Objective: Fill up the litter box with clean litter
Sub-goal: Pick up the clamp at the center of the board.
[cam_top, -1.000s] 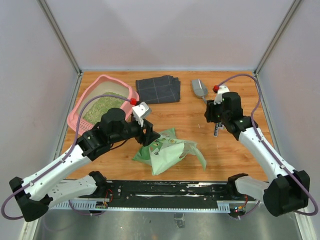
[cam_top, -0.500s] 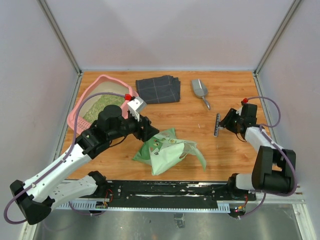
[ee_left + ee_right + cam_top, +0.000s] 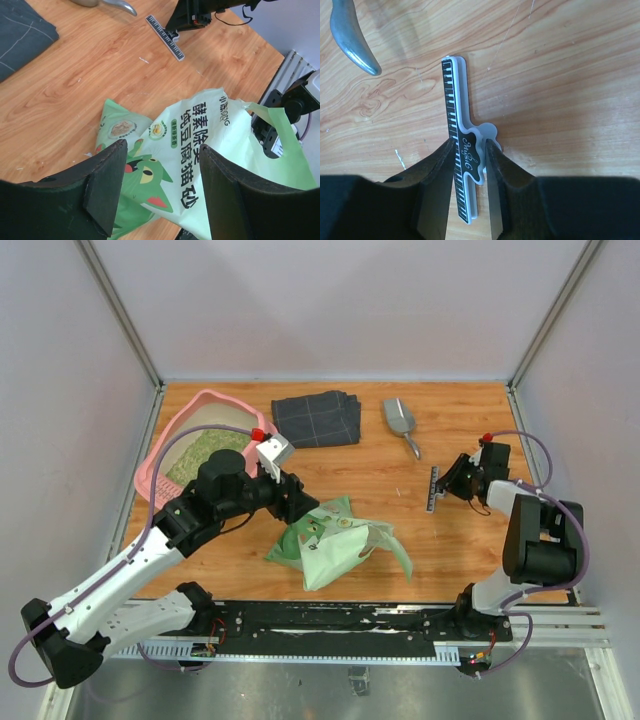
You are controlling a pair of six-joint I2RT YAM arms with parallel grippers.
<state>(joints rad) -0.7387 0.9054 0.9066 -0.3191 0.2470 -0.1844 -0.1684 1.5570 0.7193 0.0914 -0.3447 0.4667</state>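
Observation:
The pink litter box (image 3: 150,468) sits at the back left with greenish-tan clean litter (image 3: 205,450) in it. My left gripper (image 3: 298,502) is open and empty well above the left end of the green-and-white litter bag (image 3: 335,545), which lies flat on the table. In the left wrist view my fingers (image 3: 162,150) straddle the bag's printed cat face (image 3: 200,150) without touching it. My right gripper (image 3: 447,483) is low on the table at the right. Its fingers (image 3: 470,145) are closing on the sides of a piano-key bag clip (image 3: 457,150) lying flat.
A dark grey folded cloth (image 3: 316,418) lies at the back centre. A grey metal scoop (image 3: 399,420) lies to its right, its handle tip showing in the right wrist view (image 3: 350,40). The clip (image 3: 433,490) is below the scoop.
My right arm has folded back toward the right edge while its gripper came down to the clip, which has not moved. My left gripper shifted slightly back and left over the bag.

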